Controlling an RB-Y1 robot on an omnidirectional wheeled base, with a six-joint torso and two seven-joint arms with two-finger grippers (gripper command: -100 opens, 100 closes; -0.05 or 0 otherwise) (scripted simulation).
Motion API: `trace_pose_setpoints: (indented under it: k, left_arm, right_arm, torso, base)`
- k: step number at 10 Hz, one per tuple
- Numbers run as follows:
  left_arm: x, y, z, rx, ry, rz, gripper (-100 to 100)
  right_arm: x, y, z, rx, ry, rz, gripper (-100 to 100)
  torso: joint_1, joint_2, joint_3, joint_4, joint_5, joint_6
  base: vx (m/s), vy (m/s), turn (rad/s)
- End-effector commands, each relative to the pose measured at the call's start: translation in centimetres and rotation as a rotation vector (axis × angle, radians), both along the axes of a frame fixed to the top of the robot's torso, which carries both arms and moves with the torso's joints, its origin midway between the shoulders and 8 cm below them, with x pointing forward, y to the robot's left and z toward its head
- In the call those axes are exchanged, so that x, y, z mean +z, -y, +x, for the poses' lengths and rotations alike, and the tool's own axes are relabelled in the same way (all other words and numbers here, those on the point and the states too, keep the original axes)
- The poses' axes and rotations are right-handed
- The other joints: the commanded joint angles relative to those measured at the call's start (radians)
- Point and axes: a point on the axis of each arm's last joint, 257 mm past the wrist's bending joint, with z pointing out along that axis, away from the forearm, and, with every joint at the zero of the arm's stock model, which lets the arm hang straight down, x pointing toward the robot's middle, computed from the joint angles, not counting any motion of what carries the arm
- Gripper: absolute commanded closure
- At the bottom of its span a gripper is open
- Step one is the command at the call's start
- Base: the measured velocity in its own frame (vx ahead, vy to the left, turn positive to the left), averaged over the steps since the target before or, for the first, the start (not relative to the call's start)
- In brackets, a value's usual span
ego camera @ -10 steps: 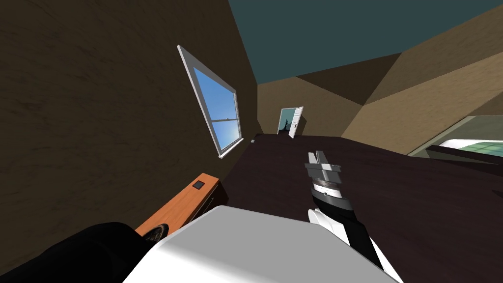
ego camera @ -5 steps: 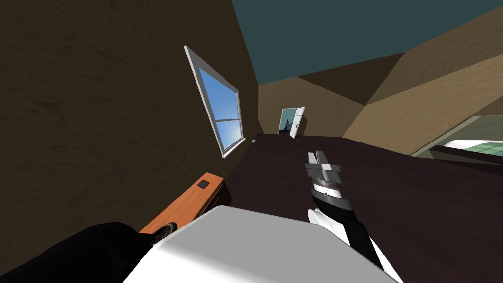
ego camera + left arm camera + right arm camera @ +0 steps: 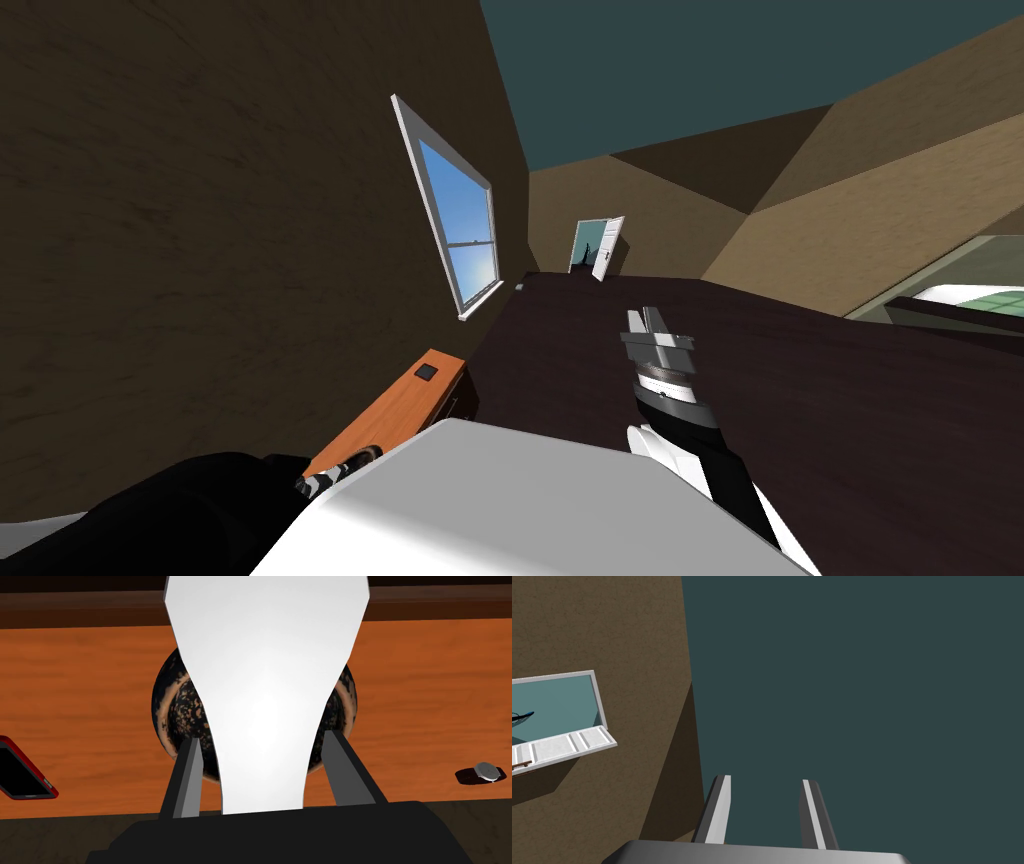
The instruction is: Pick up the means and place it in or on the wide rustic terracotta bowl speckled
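Grip on a white piece [image 3: 265, 666] above the dark speckled bowl [image 3: 170, 703].
Left pincer [image 3: 262, 737] clamped its sides; the bowl sat on the orange table [image 3: 425, 676] between a red-cased phone [image 3: 20, 773] and a watch [image 3: 480, 774]; right pincer [image 3: 652, 322] stood with fingers apart.

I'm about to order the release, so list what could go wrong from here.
1. The white piece in the left pincer hides most of the bowl, so centring can't be checked; it may catch the rim and tip out.
2. If it slides off, it could land on the table near the phone or the watch.
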Motion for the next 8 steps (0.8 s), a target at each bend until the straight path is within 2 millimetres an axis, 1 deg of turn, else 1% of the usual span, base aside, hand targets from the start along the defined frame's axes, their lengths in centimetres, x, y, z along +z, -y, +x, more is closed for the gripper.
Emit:
trace_pose_setpoints:
  k: [1, 3, 4, 5, 8]
  left_arm:
    - [0.92, -0.94, 0.60, -0.019, 0.002, 0.018, 100]
    - [1.77, -1.92, 1.28, -0.037, 0.005, 0.039, 100]
    - [1.37, -1.78, 0.98, -0.033, 0.003, 0.034, 100]
    - [1.49, -1.93, 1.09, -0.036, 0.004, 0.038, -100]
    - [1.49, -1.94, 1.10, -0.036, 0.004, 0.038, -100]
  right_arm:
    - [0.00, 0.00, 0.00, 0.000, 0.000, 0.000, 0]
    - [0.00, 0.00, 0.00, 0.000, 0.000, 0.000, 0]
    - [0.00, 0.00, 0.00, 0.000, 0.000, 0.000, 0]
    - [0.00, 0.00, 0.00, 0.000, 0.000, 0.000, 0]
    - [0.00, 0.00, 0.00, 0.000, 0.000, 0.000, 0]
  torso:
    - [0.000, 0.000, 0.000, 0.000, 0.000, 0.000]
    - [-0.004, -0.001, -0.001, 0.000, -0.002, 0.000]
    - [-0.005, -0.001, -0.001, 0.000, -0.002, 0.000]
    - [-0.008, -0.001, -0.001, 0.000, -0.002, -0.001]
    - [-0.012, -0.001, -0.001, 0.000, -0.003, -0.001]
  base:
    - [0.005, 0.085, 0.007]
    - [-0.007, 0.095, 0.017]
    - [-0.002, 0.043, -0.012]
    - [0.000, 0.010, -0.004]
    - [0.000, 0.000, 0.000]
